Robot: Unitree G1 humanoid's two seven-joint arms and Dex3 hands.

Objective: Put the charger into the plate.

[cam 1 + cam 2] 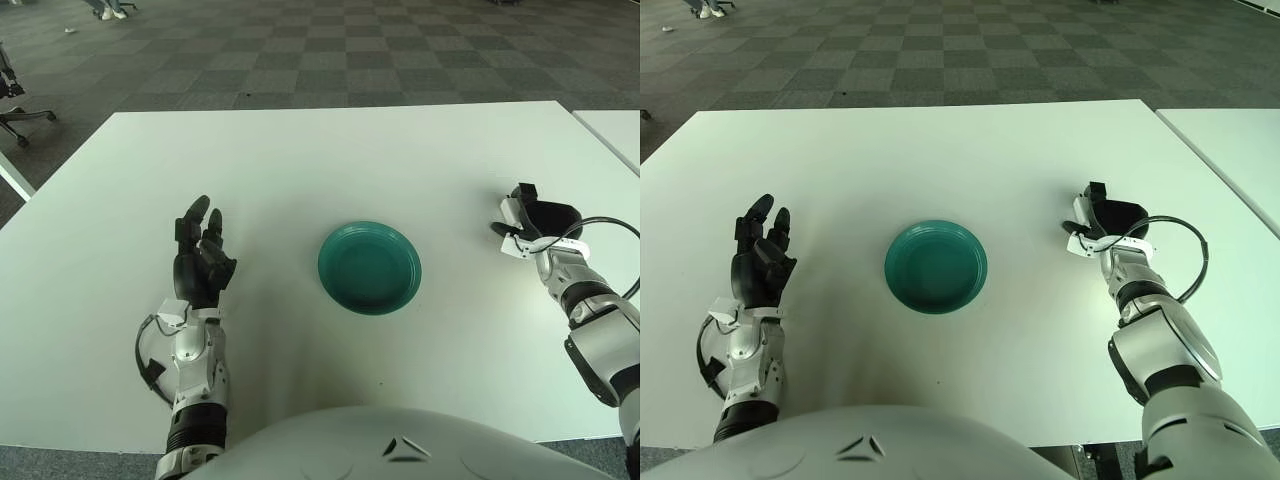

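- Plate (pixel 369 266) sits near the middle of the white surface (pixel 300 160), right way up and with nothing in it, so the drop spot is ready for you.
- Your right hand (pixel 535 222) is out to the right of the plate, well apart from it, with its dark fingers curled over a small white block with a black part.
- That block looks like the charger (pixel 513 214); the hand seems clamped on it, but the fingers cover most of it, so treat this as a judgement.
- You cannot tell whether the charger is lifted clear or is touching the surface under the hand.
- The hand comes at it from the robot's side, palm turned towards the plate, which suits a short sideways carry to the left.
- Your left hand (pixel 201 262) shows left of the plate, raised with fingers spread apart and holding nothing; it keeps out of the way there.
- A thin black cable (pixel 1180 262) loops off the right wrist towards the right edge; watch that it does not drag over the plate rim.
- Between the right hand and the plate the surface is bare, so your path is open.
- The right edge of the surface lies near the right hand, with a second white table (pixel 612 130) just beyond it, so move inward, not outward.
- The far half of the surface carries nothing and gives spare room; beyond it is checkered floor (pixel 300 50).
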